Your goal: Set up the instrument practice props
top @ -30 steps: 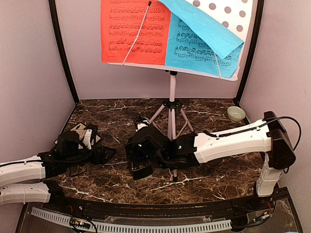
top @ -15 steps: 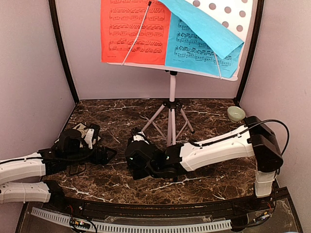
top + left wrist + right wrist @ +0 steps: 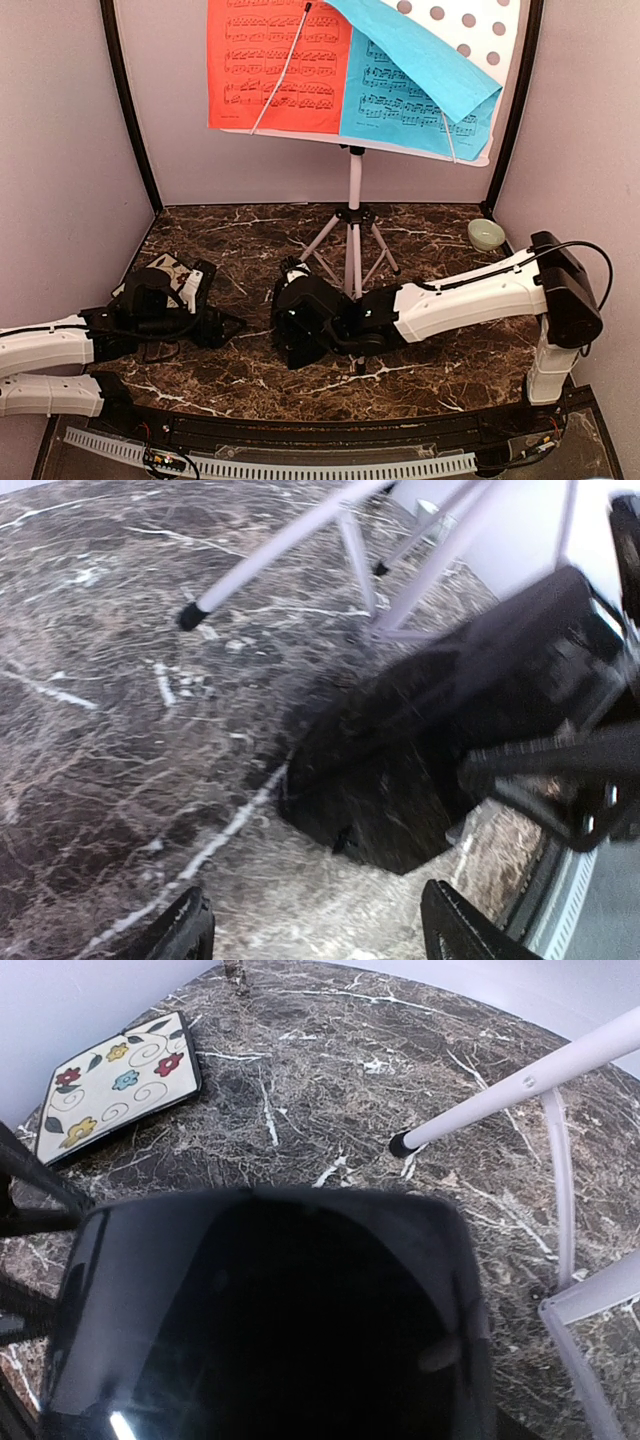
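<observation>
**Desk:** Status, biggest first?

**Me:** Music stand [image 3: 354,190] is upright at twelve o'clock on the marble table [image 3: 240,240], tripod legs spread. Red sheet [image 3: 275,65] lies flat on its left half. Blue sheet [image 3: 400,100] is on the right half, its top folded over and drooping. My right arm [image 3: 470,290] reaches in from three o'clock. The right gripper [image 3: 300,320] is low at table centre, near the tripod's left foot [image 3: 400,1145]. The metronome [image 3: 270,1310] is under that gripper, and its dark body fills the wrist view and hides my fingers. I cannot tell whether the jaws are clamped on it or only stand around it, nor whether it rests on the marble. The left gripper [image 3: 325,932] is at eight o'clock, fingers wide apart with nothing between them, facing the metronome.

**Desk:** Step in hand?

**Me:** Picking up the metronome by the stand, as I judge it. To do it well:
- Get the jaws firm on the body before any lift.
- Keep it clear of the foot, so the leg takes no knock.
- Lift straight upward. A sideways pull would likely tip a narrow pyramid.
- Bring the left gripper in only to steady it.

The floral tile [image 3: 115,1080] at ten o'clock and the green bowl [image 3: 486,234] at two o'clock are not part of this job, so I leave them alone. I think the fold in the blue sheet needs flattening afterwards.
</observation>
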Motion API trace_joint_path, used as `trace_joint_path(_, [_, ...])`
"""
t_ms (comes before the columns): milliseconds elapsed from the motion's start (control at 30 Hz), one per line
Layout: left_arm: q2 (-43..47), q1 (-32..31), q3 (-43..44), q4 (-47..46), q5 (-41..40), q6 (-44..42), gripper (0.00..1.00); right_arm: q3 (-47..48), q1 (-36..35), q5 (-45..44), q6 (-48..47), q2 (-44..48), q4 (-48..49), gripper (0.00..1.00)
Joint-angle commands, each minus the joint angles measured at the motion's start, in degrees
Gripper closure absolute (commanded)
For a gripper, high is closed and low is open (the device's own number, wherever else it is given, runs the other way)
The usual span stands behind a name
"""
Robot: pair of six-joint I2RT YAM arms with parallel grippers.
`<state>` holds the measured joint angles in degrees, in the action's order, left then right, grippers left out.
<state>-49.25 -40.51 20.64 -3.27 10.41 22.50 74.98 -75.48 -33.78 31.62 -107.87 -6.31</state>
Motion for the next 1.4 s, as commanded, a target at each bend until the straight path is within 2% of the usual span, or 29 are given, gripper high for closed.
trace_joint_path(0, [2.6, -3.3, 1.7, -0.9, 0.5, -3.1, 0.27, -1.4, 1.9, 4.6, -5.8, 10.2, 10.6, 0.69])
trace_joint_path(333, [10.5, -10.4, 3.4, 1.8, -3.6, -9.2, 0.25, -7.9, 5.3, 20.5, -11.7, 23.6, 17.7, 0.84])
trace_joint_path(600, [12.7, -16.2, 7.6, 9.2, -6.5, -20.1, 0.14, -15.1, 6.9, 31.2, -15.8, 31.9, 21.2, 0.92])
trace_joint_path(733, [13.2, -16.9, 8.8, 9.4, -4.5, -22.3, 0.02, -17.6, 7.5, 35.6, -16.2, 34.4, 22.8, 0.96])
trace_joint_path(800, [12.3, -17.6, 9.6, 9.7, -3.6, -23.0, 0.01, -18.5, 7.6, 37.5, -16.2, 35.1, 23.9, 0.98])
trace_joint_path(967, [10.2, -21.2, 10.8, 8.3, -5.0, -24.1, 0.01, -19.2, 7.9, 40.2, -15.6, 35.6, 25.2, 1.0])
trace_joint_path(1367, [1.5, -30.8, 14.4, 6.2, -18.3, -24.3, 0.02, -19.9, 8.4, 40.4, -13.5, 35.3, 27.3, 1.0])
